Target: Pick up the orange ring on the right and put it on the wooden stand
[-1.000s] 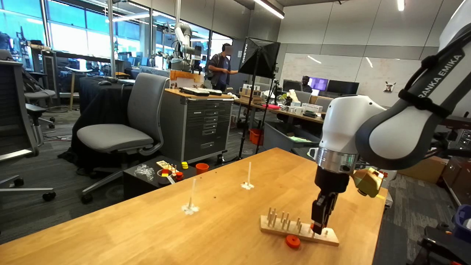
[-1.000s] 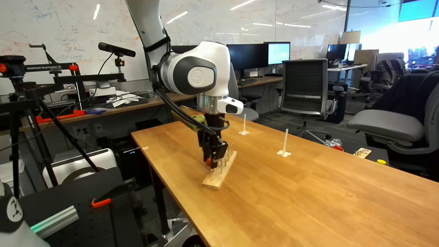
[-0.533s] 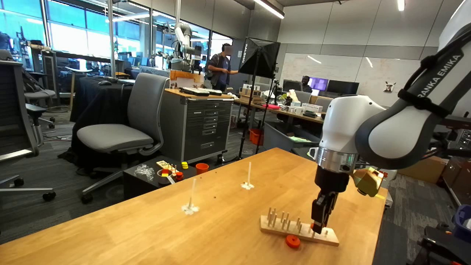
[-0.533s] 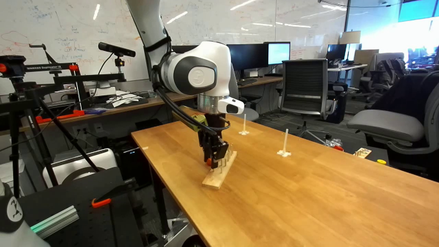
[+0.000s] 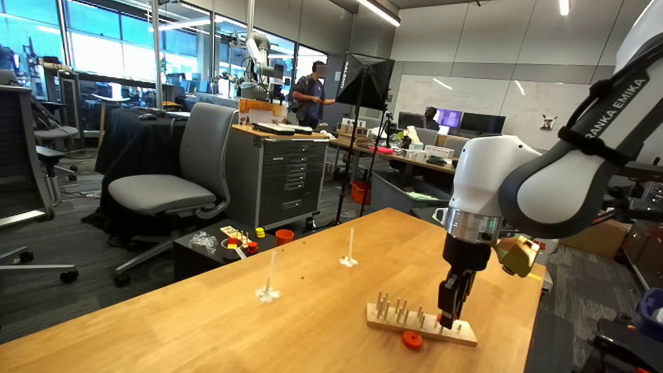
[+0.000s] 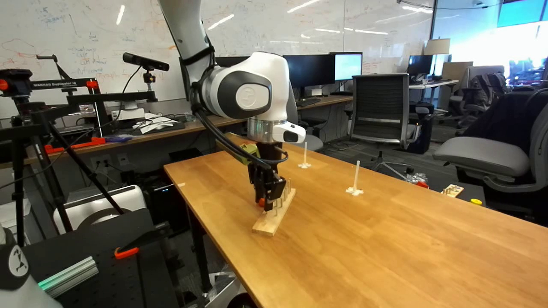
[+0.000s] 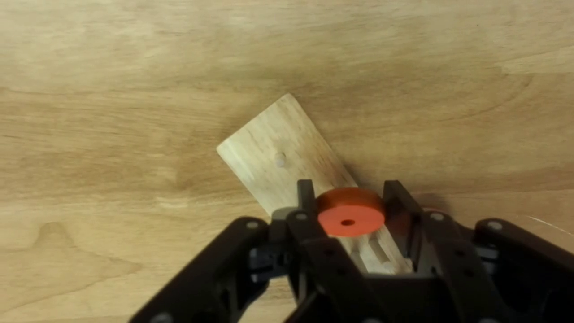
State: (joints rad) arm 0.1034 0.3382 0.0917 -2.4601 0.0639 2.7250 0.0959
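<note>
My gripper (image 7: 350,185) is shut on an orange ring (image 7: 365,219), a flat disc with a small hole, gripped by its edges. No peg shows through the hole. The ring is over the wooden stand (image 7: 269,128), past the single peg near its end. In both exterior views the fingers (image 5: 449,320) (image 6: 263,205) point down at the stand (image 5: 396,325) (image 6: 265,226), and the ring shows partly behind them (image 6: 261,202). The gap between ring and peg tops is hard to judge. A second orange ring (image 5: 412,340) lies on the table against the stand's long side.
The stand has several pegs in groups (image 5: 401,311) that grow toward one end. Two thin pale upright pegs (image 5: 270,274) (image 5: 351,246) stand alone on the wooden table (image 5: 207,331). A dark low box beyond the table edge holds a red cup (image 5: 284,237) and small parts.
My gripper has shifted only very slightly, a little to the right and down in an exterior view. The ring stays between the fingers. The stand and second ring have not moved.
</note>
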